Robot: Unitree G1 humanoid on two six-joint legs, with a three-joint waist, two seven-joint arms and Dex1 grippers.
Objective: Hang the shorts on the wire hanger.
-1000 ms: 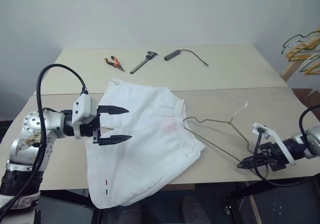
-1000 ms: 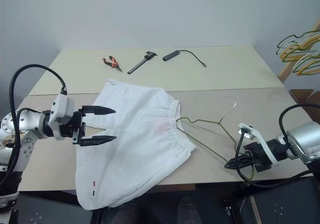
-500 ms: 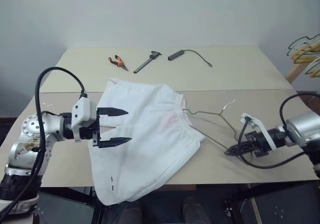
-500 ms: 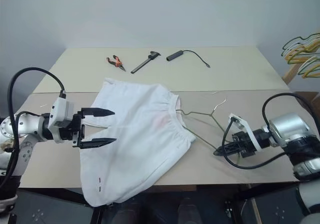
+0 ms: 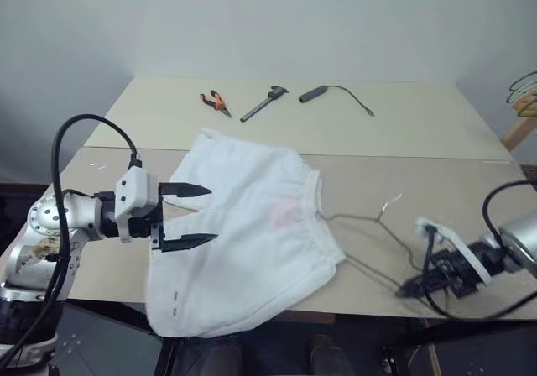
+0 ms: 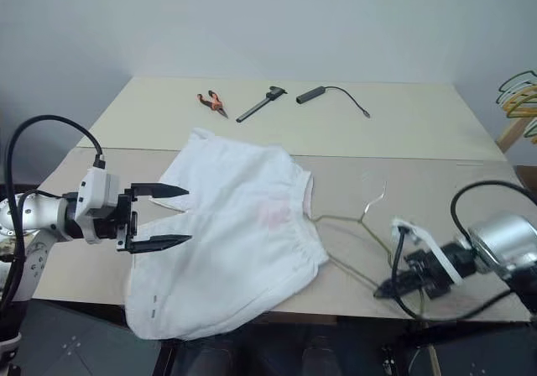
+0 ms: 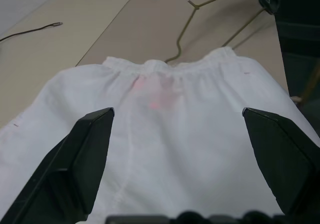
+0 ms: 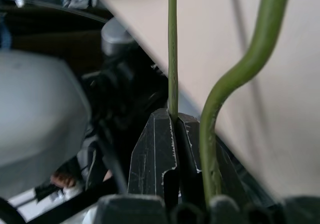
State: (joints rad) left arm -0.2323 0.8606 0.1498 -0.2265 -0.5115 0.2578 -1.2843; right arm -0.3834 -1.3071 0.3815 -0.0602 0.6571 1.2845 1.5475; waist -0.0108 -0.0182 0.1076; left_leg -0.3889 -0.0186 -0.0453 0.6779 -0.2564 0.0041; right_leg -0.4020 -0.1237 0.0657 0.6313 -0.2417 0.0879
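The wire hanger [image 5: 369, 242] is held with its outer end a little above the table [image 5: 419, 133], its hook [image 5: 390, 202] pointing toward the far edge and its long bottom bar running from the waistband out to the near right corner. The right gripper [image 6: 388, 289] is pinching that bar's outer end, fingers pressed together. The shorts [image 5: 243, 233] are lying just left, waistband touching the hanger, one leg drooping over the near edge. The left gripper [image 5: 197, 216] is hovering over them, fingers spread wide.

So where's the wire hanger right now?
The wire hanger is at the table's right side, one end inside the shorts' waistband, its near corner pinched in the right hand.
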